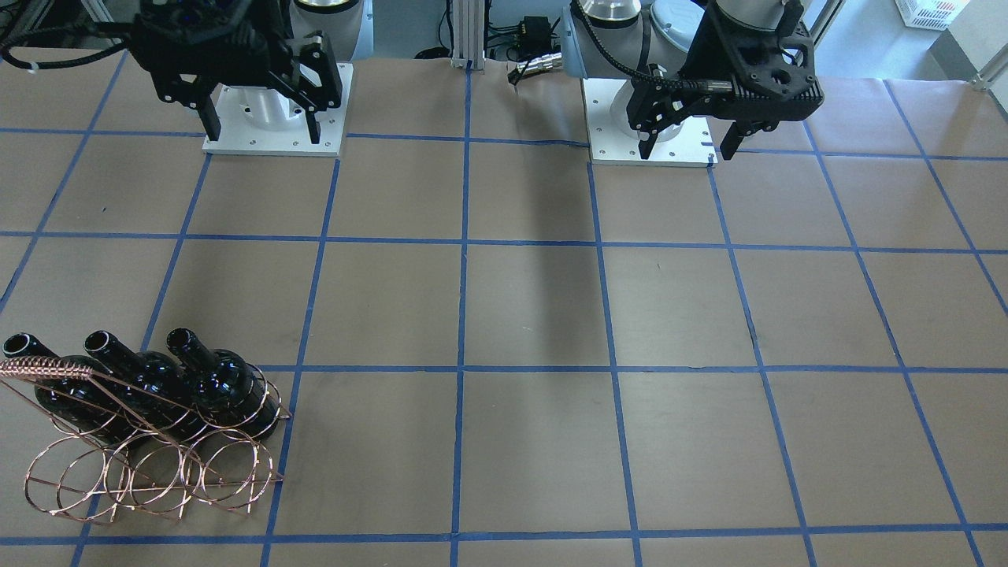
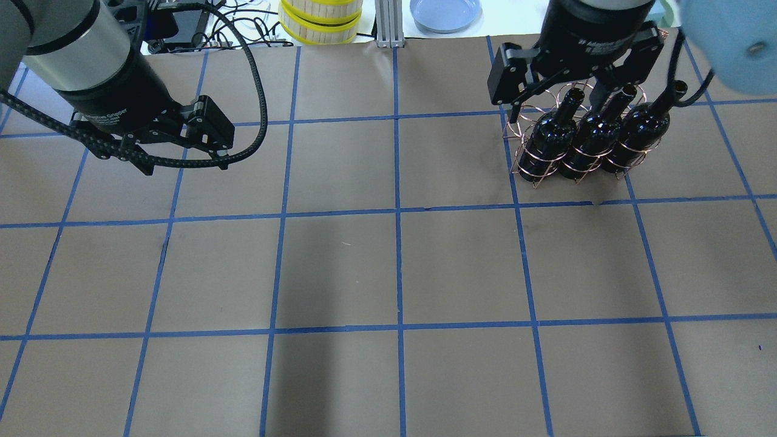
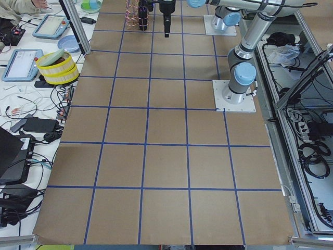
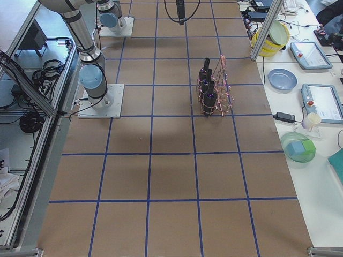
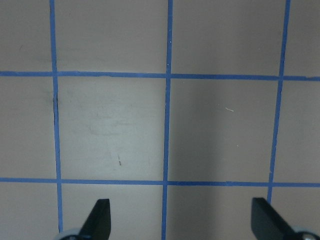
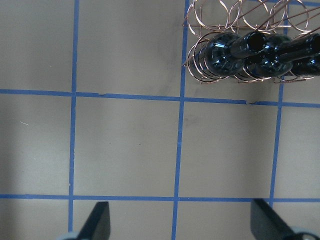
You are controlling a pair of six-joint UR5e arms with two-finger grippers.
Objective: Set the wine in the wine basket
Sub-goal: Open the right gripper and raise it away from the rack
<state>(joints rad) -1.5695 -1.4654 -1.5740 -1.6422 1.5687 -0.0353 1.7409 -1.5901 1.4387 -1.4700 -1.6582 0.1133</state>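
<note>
Three glossy black wine bottles (image 2: 549, 136) (image 2: 592, 139) (image 2: 640, 130) lie side by side in the ring slots of the copper wire wine basket (image 2: 527, 171), necks tilted up. The front-facing view shows the bottles (image 1: 228, 390) in the basket (image 1: 157, 480) at bottom left. My right gripper (image 2: 555, 106) hangs open and empty above and just behind the basket. Its wrist view shows the bottles (image 6: 225, 52) at top right, beyond the open gripper (image 6: 182, 222). My left gripper (image 2: 185, 167) is open and empty over bare table, far from the basket; its wrist view shows the open gripper (image 5: 182, 220).
Brown paper with a blue tape grid covers the table. The arm base plates (image 1: 276, 118) (image 1: 654, 126) stand at the robot side. Yellow-rimmed round containers (image 2: 320, 18) and a blue plate (image 2: 445, 12) sit beyond the far edge.
</note>
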